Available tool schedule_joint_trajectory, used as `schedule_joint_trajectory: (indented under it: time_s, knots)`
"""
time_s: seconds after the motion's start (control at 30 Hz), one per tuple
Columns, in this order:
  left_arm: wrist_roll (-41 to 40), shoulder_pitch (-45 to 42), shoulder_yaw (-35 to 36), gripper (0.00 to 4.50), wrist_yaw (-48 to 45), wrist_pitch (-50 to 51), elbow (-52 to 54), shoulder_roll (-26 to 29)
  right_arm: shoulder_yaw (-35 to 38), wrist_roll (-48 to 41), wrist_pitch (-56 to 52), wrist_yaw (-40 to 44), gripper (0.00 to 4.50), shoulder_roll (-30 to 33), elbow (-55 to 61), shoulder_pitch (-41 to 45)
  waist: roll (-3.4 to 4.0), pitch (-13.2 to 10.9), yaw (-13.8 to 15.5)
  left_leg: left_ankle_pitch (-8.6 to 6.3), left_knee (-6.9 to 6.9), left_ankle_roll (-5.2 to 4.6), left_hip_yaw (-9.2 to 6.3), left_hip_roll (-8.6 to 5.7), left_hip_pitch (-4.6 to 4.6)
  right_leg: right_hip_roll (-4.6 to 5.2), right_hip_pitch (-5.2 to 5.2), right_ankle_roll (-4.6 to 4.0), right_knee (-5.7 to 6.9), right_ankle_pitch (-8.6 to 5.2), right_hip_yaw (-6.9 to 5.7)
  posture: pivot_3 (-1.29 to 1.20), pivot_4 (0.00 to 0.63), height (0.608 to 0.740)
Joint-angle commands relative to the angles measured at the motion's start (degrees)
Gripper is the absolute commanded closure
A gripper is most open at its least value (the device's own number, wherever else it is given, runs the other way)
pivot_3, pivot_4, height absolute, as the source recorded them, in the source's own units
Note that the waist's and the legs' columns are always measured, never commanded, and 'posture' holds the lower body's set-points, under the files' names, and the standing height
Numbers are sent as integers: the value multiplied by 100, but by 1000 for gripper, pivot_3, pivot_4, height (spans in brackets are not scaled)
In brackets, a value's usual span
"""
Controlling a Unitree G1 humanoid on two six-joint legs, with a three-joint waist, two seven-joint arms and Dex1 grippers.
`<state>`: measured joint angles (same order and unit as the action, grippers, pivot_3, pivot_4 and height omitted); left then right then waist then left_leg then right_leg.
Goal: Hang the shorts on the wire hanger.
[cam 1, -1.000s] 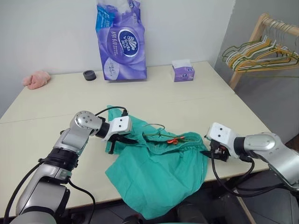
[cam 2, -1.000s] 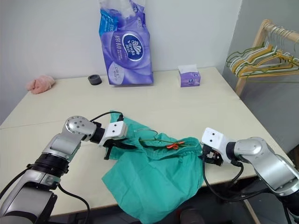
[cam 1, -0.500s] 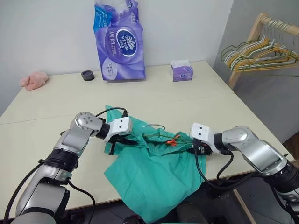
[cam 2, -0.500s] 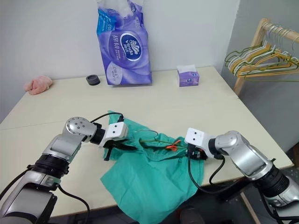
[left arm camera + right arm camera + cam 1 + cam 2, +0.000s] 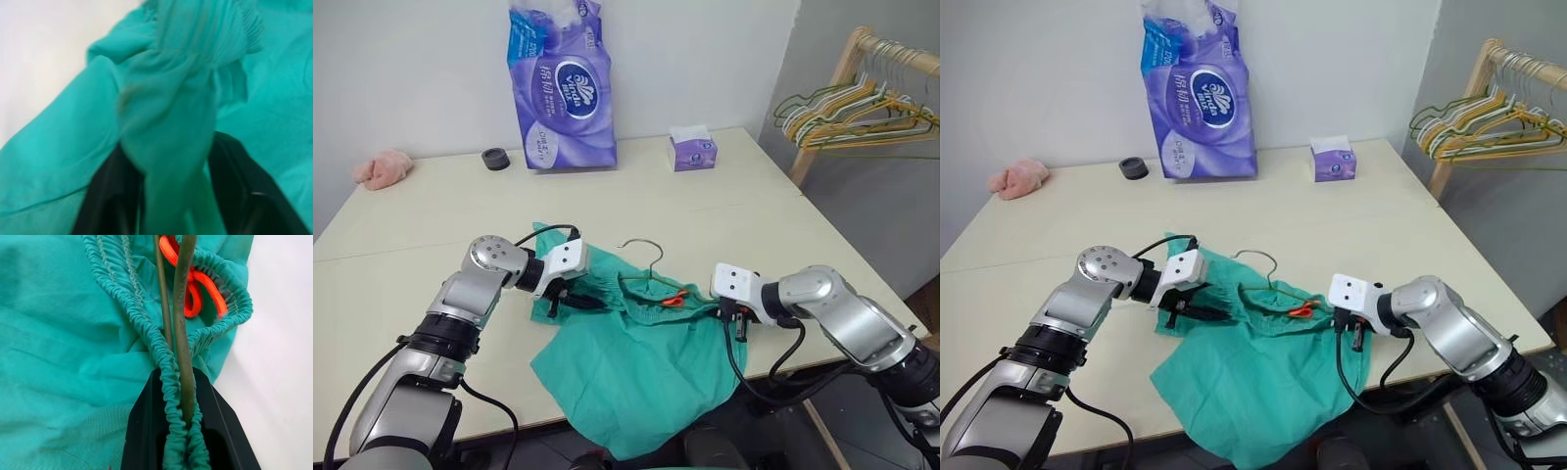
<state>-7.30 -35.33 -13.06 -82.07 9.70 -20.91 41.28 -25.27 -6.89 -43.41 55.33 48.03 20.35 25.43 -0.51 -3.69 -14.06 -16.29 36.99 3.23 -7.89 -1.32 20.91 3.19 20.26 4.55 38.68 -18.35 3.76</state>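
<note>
The teal-green shorts (image 5: 636, 362) lie crumpled near the table's front edge, one leg hanging over it. The olive wire hanger (image 5: 653, 262) is threaded through the waistband, its hook standing up above the cloth beside an orange drawstring (image 5: 673, 301). My right gripper (image 5: 736, 318) is at the waistband's right end; in the right wrist view it (image 5: 178, 382) is shut on the hanger wire (image 5: 182, 333) together with the gathered elastic. My left gripper (image 5: 576, 302) is at the shorts' left end; its black fingers (image 5: 105, 196) stand apart with a fold of teal cloth lying between them.
At the back of the table are a tall purple tissue-roll pack (image 5: 563, 83), a small purple tissue box (image 5: 693, 149), a black ring (image 5: 495, 158) and a pink fluffy cloth (image 5: 382, 167). To the right of the table is a wooden rack with bunched hangers (image 5: 862, 103).
My right gripper came in from the right and shut on the hanger wire and waistband. The left gripper's fingers have spread apart. The hanger's hook now stands higher above the cloth.
</note>
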Motion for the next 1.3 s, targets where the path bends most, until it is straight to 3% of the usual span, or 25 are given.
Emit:
schedule_joint_trajectory:
  time_s: [0.03, 0.13, 0.37, 0.5, 0.87, 1.3]
  knots:
    - [-151, -239, 370, 1201, -154, -59, -281, 325, 405, -171, -62, 136, 4500, 181, 298, -89, 0, 0, -11, 0, 0, 0, 0, 0, 0, 0, 0, 0, 0, 0, -1, -277, 46, 740]
    - [-129, -249, 378, 347, -347, -125, -498, 482, 531, -239, -94, 183, 4500, 292, 385, -189, 4, -1, -23, 0, -2, 0, 1, 0, -2, -1, 0, -1, 2, -1, -2, -276, 45, 740]
    - [56, -52, 187, 347, -425, -425, -636, 361, 752, -430, -332, 183, 4500, 341, 512, -238, 4, -1, -18, 0, -1, 0, 1, 2, -1, 1, -1, -2, 1, -1, 0, -283, 42, 740]
    - [315, -163, 216, 1147, -34, -820, -1046, 168, 797, -479, -397, 202, 4500, 395, 591, -276, 3, -1, -12, 0, 0, 0, -2, 2, 0, 2, -1, -2, 0, -1, -1, -287, 42, 740]
    - [401, -556, 504, 4343, 736, -1530, -1951, -92, 981, -720, -541, 238, 4500, 650, 772, -508, 2, 0, -20, 0, -1, 0, -1, 2, 1, 6, 0, -1, 0, -1, -1, -286, 37, 740]
    - [767, -537, 431, 4462, 1024, -2099, -2344, -50, 1623, -1051, -672, 258, 4500, 1120, 764, -1030, 2, 0, -16, 0, -1, 0, 0, 2, 1, 8, 0, -1, 1, -1, -1, -287, 38, 740]
